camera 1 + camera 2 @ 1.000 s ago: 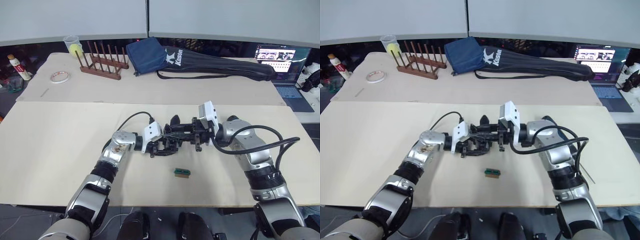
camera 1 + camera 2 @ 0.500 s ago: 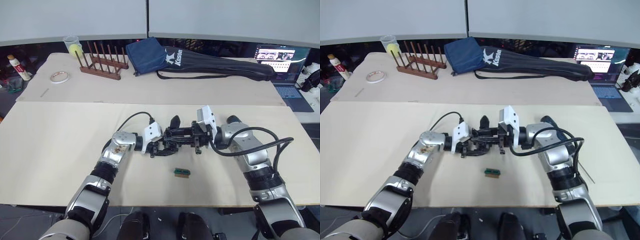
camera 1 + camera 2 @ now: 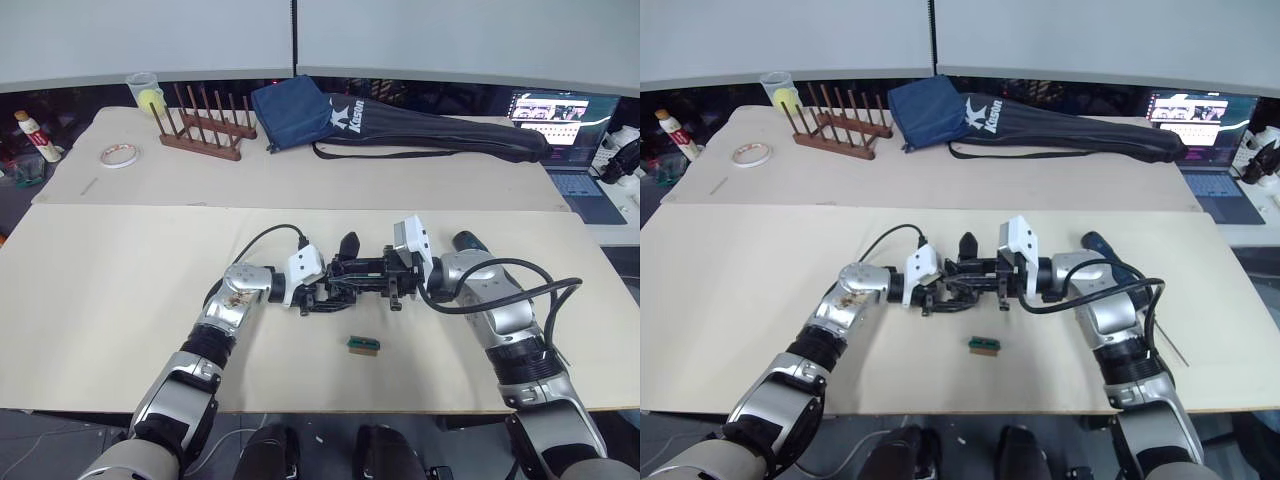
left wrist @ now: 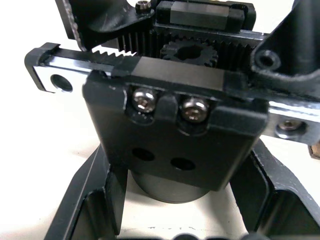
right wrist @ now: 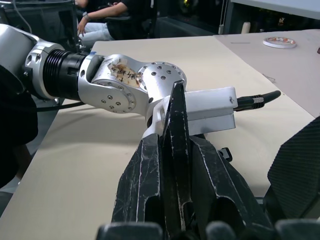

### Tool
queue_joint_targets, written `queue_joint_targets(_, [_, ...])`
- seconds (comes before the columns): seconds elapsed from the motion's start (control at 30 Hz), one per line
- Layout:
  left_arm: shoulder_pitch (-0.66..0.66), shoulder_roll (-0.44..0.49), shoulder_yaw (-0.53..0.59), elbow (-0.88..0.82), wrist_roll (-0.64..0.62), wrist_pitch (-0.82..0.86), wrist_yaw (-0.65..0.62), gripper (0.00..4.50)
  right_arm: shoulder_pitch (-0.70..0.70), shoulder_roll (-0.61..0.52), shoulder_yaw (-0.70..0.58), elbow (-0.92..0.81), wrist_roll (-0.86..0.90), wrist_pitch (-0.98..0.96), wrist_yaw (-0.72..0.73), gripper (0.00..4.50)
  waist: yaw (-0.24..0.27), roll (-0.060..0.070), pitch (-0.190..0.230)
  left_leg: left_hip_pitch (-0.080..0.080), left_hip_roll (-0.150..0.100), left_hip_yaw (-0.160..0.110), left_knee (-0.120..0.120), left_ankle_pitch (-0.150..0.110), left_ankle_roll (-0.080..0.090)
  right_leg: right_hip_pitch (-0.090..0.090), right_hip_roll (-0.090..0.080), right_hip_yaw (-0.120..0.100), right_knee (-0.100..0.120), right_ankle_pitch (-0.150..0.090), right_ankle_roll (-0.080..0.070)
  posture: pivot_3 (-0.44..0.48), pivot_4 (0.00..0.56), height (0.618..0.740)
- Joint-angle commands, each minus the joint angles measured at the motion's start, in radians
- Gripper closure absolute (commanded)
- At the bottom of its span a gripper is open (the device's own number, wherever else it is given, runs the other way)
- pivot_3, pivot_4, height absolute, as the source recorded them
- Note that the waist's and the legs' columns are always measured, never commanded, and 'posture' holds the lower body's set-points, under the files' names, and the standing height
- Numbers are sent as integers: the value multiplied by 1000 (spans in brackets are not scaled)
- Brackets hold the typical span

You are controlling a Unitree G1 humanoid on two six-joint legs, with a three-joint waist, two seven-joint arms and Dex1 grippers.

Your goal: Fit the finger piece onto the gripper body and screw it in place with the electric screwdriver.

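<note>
Nearest you, the small green block (image 3: 363,345) lies loose on the bench (image 3: 120,300), same spot as before, not part of the job.

Just past it, the left tool (image 3: 312,297) is clamped around the rounded base of the gripper body (image 4: 175,130) and holds it just above the bench; two screws and two empty holes show on its face. The right tool (image 3: 398,285) is closed tight on the finger piece (image 5: 176,125), a thin black wedge standing between its fingers.

What changed: over the last second your right arm has dropped slightly lower, so the finger piece now sits right up against the gripper body. Whether it is actually seated I cannot tell. Judged from this, you are mid-fit and no screwing has started.

That move also uncovered a dark blue-black cylinder (image 3: 1095,241) on the bench behind the right wrist, probably the electric screwdriver. Neither tool touches it.

Far side: tape roll (image 3: 119,154), wooden rack (image 3: 203,125), plastic cup (image 3: 145,90), blue bag (image 3: 293,108), long black bag (image 3: 440,135) and laptop (image 3: 580,150). The white lettering on the black bag reads about "Kason". The laptop screen is too small to read.
</note>
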Motion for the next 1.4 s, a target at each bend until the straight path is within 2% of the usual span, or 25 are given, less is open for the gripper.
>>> queue_joint_targets(0.03, [0, 0, 2, -43, -6, 6, 0, 2180, 19, -17, 5, 69, -37, 6, -9, 4162, 0, 0, 0, 1, 0, 0, 0, 0, 0, 1, 0, 0, 0, 0, 0, 0, 150, 740])
queue_joint_targets(0.2, [4, 6, 2, -50, -8, 10, 1, 2180, 59, -18, -8, 72, -44, -95, -8, 4162, -1, 0, 0, 9, 1, -1, -1, 0, 0, 10, 0, 0, -2, 0, 0, 0, 150, 740])
queue_joint_targets(0.37, [5, 18, 3, -55, -10, 12, -2, 2180, 73, -45, 53, 78, -28, -41, 79, 4162, -1, 0, 0, 11, 2, -1, -2, -1, 0, 11, 0, 0, -2, 0, 0, 0, 150, 740])
queue_joint_targets(0.47, [5, 22, 4, -57, -10, 12, -3, 2180, 46, -44, 70, 127, -21, 24, 103, 4162, -2, 0, 0, 11, 2, -1, -2, -1, 1, 11, 0, 0, -3, 0, 0, 0, 150, 740])
queue_joint_targets(0.63, [9, 27, 4, -70, -11, 18, -3, 2180, 23, -48, 100, 189, -55, 28, 140, 4162, -5, 0, 0, 12, 2, -1, -2, -1, 1, 12, 0, 0, -3, 0, 0, 0, 150, 740])
queue_joint_targets(0.87, [17, 25, 4, -81, -13, 27, 5, 2180, 87, -21, 65, 164, -87, 1, -9, 4162, -9, 0, -7, 13, 2, -1, -2, -1, 1, 12, 0, 0, -3, 0, 0, 0, 150, 740])
queue_joint_targets(1.0, [20, 21, 2, -85, -14, 31, 7, 2180, 125, -41, 84, 122, -82, 17, -5, 4162, -15, 1, -16, 14, 3, -1, -3, -1, 0, 13, 0, 0, -2, -1, -1, 0, 150, 740])
queue_joint_targets(1.23, [18, 20, 5, -83, -17, 32, 12, 2180, 45, -83, 165, 214, -112, 29, 122, 4162, -14, 1, -16, 14, 2, -1, -3, -1, 1, 13, -1, 0, -3, -1, -1, 0, 150, 740])
queue_joint_targets(1.4, [29, 28, 5, -101, -20, 38, 12, 2180, -15, -55, 188, 311, -129, 18, 128, 4162, -16, 1, -18, 14, 2, -1, -3, -2, 2, 13, -1, 0, -3, -1, -1, 0, 150, 740])
